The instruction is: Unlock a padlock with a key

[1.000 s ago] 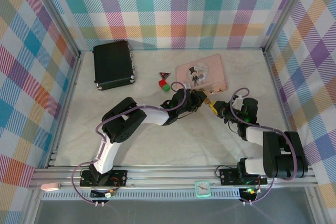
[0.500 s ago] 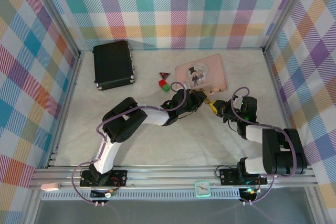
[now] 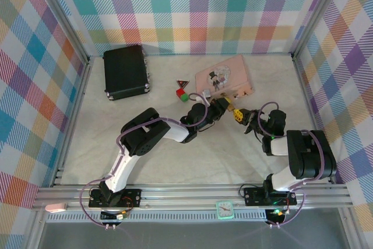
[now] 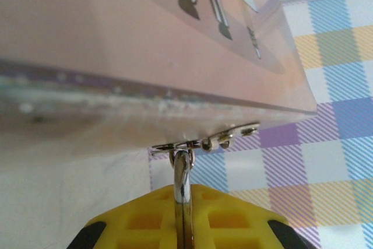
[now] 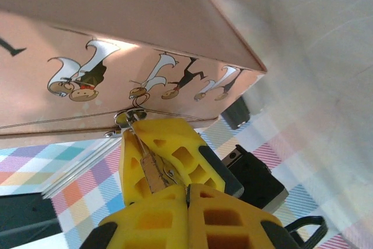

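The pink box (image 3: 224, 77) stands tilted, its near edge raised. From its hasp (image 4: 204, 143) hangs the padlock (image 5: 152, 172), a small brass body with a silver shackle (image 4: 182, 170). My left gripper (image 4: 183, 193) is shut on the padlock, its yellow fingers (image 5: 175, 144) pressed on either side of it just under the box. My right gripper (image 5: 187, 190) is shut right below the padlock's body. A thin dark sliver of the key (image 5: 187, 193) shows at its fingertip seam, and the rest is hidden. Seen from above, the left gripper (image 3: 226, 108) and right gripper (image 3: 240, 116) meet at the box's near edge.
A black case (image 3: 125, 72) lies at the back left. A red triangular piece (image 3: 183, 83) and small red and green blocks (image 3: 182, 94) sit just left of the box. Plaid walls close in the back and both sides.
The pink box has tipped up a little further at its near edge and swung slightly. Both grippers have shifted a little toward it, still shut.
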